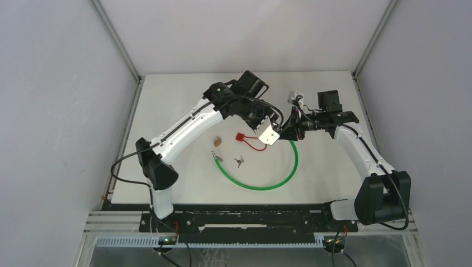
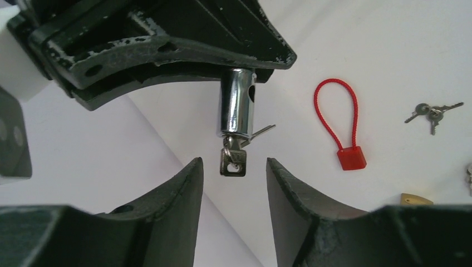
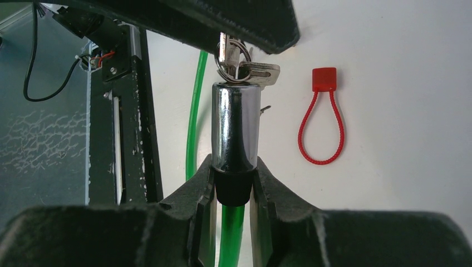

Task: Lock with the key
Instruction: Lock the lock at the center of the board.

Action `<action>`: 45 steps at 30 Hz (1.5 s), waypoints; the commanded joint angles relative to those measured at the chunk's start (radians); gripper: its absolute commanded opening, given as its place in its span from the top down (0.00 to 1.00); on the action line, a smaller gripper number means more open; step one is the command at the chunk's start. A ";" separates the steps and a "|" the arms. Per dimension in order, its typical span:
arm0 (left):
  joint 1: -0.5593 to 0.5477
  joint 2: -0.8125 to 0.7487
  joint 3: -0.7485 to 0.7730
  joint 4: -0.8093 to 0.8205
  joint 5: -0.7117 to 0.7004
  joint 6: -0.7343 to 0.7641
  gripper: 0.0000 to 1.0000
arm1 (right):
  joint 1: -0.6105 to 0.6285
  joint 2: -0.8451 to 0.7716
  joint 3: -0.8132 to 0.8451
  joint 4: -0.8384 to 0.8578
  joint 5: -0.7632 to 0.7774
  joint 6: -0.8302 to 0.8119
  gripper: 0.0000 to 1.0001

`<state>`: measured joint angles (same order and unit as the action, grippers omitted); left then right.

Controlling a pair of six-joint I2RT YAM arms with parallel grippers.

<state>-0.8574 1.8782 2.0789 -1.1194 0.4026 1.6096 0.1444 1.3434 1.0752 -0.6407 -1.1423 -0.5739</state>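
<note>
Near the middle of the table (image 1: 178,100): small brass padlock (image 1: 218,141), loose pair of keys (image 1: 239,162) and red cable padlock (image 1: 241,137), all lying flat, well apart from the work and probably not needed.

Next, left gripper (image 2: 234,162), raised off the table: jaws roughly half apart and holding nothing, one finger on each side of the key (image 2: 232,161) with a clear gap both ways. Key hanging with its ring at the free end of the chrome lock cylinder (image 3: 236,125), apparently seated in the keyway. Second key on the same ring sticking out sideways.

Then right gripper (image 3: 234,169): jaws closed tight on the black collar at the cylinder's base, carrying the cylinder clear of the table with its keyed end toward the left gripper. Green cable (image 1: 261,187) dropping from that collar and curving back across the table to a loose end near the brass padlock.

Step in hand, by the look of it: taking the key head and turning.
- Best to close squarely on the flat head alone, leaving ring and spare key outside the pinch.
- Worth lining the left wrist's roll up with the cylinder's long axis, so the turn comes as pure rotation without sideways pull.
- Firm right-hand hold needed, or the cylinder may twist in the grip instead of the key turning.
- Main risks: pads slipping off the small head, or the spare key wedging against a finger.
</note>
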 commanded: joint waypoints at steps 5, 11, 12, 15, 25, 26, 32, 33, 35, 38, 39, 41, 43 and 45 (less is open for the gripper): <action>-0.031 -0.065 -0.040 0.017 -0.034 -0.071 0.66 | 0.001 0.004 0.035 0.012 -0.020 0.004 1.00; -0.038 -0.062 -0.039 0.053 -0.050 -0.094 0.81 | 0.001 0.006 0.035 0.010 -0.022 0.002 1.00; -0.040 -0.062 -0.041 0.059 -0.060 -0.094 0.84 | 0.001 0.006 0.035 0.009 -0.022 0.003 1.00; -0.047 -0.066 -0.059 0.080 -0.095 -0.090 0.91 | 0.000 0.012 0.036 0.005 -0.030 0.004 1.00; -0.074 -0.087 -0.125 0.194 -0.185 -0.085 1.00 | -0.014 0.037 0.036 0.028 -0.063 0.078 1.00; -0.078 -0.091 -0.135 0.215 -0.198 -0.083 1.00 | -0.014 0.039 0.035 0.024 -0.066 0.077 1.00; -0.104 -0.120 -0.226 0.327 -0.268 -0.056 1.00 | -0.021 0.047 0.035 0.010 -0.082 0.086 1.00; -0.109 -0.125 -0.247 0.350 -0.285 -0.048 1.00 | -0.025 0.047 0.036 0.006 -0.085 0.086 1.00; -0.115 -0.138 -0.290 0.396 -0.324 -0.033 1.00 | -0.031 0.049 0.035 0.001 -0.091 0.089 1.00; -0.123 -0.155 -0.346 0.473 -0.370 -0.039 0.98 | -0.037 0.058 0.035 0.000 -0.093 0.095 1.00; -0.127 -0.159 -0.363 0.501 -0.386 -0.042 0.97 | -0.037 0.060 0.035 -0.001 -0.092 0.097 1.00; -0.133 -0.172 -0.407 0.570 -0.432 -0.049 0.95 | -0.037 0.064 0.035 -0.001 -0.091 0.098 1.00; -0.137 -0.184 -0.453 0.639 -0.464 -0.065 0.93 | -0.037 0.067 0.035 -0.002 -0.087 0.100 1.00; -0.140 -0.200 -0.489 0.691 -0.487 -0.087 0.92 | -0.036 0.068 0.035 -0.002 -0.082 0.102 1.00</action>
<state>-0.9882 1.7382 1.6512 -0.6270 0.0181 1.5265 0.1040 1.4181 1.0752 -0.6365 -1.1347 -0.5240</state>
